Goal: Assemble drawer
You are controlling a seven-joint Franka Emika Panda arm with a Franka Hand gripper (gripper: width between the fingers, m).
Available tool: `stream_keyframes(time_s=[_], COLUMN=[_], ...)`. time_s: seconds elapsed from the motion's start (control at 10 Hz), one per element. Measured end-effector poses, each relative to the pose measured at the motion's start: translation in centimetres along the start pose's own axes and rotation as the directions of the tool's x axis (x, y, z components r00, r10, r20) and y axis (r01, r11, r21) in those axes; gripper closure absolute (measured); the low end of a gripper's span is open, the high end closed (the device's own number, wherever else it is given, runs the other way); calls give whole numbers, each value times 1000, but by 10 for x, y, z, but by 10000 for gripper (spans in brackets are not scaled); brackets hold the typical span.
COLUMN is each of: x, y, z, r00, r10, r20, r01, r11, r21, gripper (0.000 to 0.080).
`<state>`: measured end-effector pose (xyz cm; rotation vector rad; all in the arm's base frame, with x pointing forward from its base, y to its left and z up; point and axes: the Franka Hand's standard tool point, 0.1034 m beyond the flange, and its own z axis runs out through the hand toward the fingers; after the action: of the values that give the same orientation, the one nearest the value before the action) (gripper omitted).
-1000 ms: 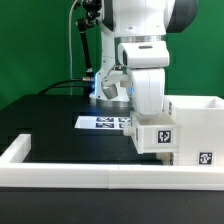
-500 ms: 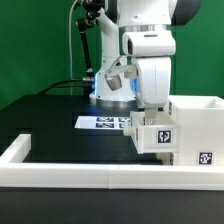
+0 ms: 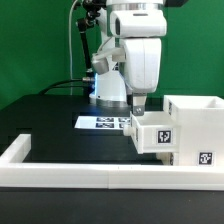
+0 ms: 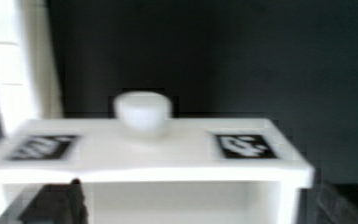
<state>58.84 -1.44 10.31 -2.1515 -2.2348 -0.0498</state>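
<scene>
Jaws hang spread and empty just above a small white tray (image 3: 152, 134) that sits partly pushed into the tall shell (image 3: 195, 128) at the exterior view's right, on the black tabletop (image 3: 60, 128). Likely the tray is left lined up for pushing fully home.

Open black table (image 3: 55, 112) left of the drawer (image 3: 180, 130).

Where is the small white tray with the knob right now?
In the exterior view, the small tray sits right of centre, pushed partly into the shell, below the gripper, beside the marker board.
</scene>
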Motion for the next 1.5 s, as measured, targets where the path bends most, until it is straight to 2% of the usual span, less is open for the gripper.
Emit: stream_keyframes(time_s=[0.1, 0.2, 0.3, 0.5, 0.8, 0.9, 1.1, 1.4, 1.5], x=[-5, -11, -14, -12, -18, -19, -25, -33, -25], y=[10, 14, 12, 13, 11, 9, 7, -5, -7], z=[-5, -2, 4, 3, 5, 10, 20, 37, 40], r00=[1000, 1000, 1000, 1000, 1000, 999, 990, 966, 964], r10=[2, -7, -5, -7, -11, -27, -26, 7, 13], r20=[-1, -4, -8, -9, -13, -25, -136, -260, -265], r01=[-2, 7, 5, 7, 11, 27, 27, 4, 1], r11=[1000, 1000, 1000, 1000, 1000, 1000, 1000, 999, 999], r21=[-5, -8, -1, -2, 1, 8, 6, 43, 52], gripper=[150, 150, 150, 150, 150, 150, 150, 150, 150])
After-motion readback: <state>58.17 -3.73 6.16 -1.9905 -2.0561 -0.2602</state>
